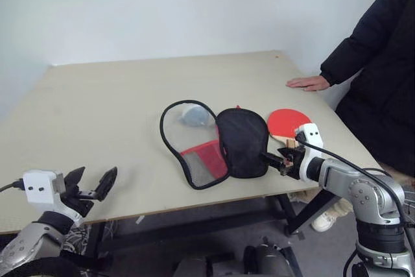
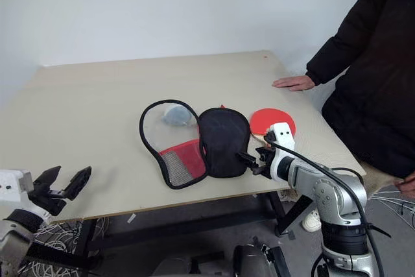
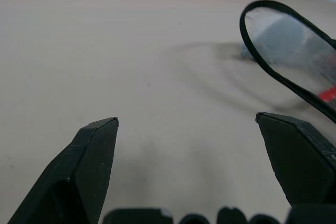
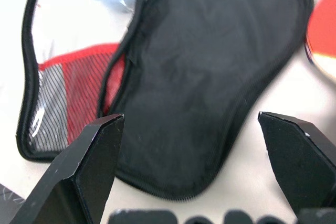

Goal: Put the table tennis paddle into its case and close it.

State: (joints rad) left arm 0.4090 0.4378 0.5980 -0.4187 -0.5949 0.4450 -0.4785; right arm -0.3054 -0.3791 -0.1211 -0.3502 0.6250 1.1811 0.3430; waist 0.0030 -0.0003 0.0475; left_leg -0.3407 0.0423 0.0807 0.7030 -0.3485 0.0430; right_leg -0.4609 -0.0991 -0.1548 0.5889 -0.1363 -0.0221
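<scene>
A pale matte desk [image 1: 117,102] by a white wall carries the soft unzipped case [image 1: 217,144] and the flat red paddle [image 1: 288,122]; both arms' jaws are released.

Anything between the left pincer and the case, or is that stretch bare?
Bare. In the left eye view only table top lies between the open left pincer and the case.

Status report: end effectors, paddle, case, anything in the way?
Both end effectors open, empty: left off to the side, right at the case. Case unzipped, spread flat. Paddle outside, beside it. Person's hand on table edge.
</scene>
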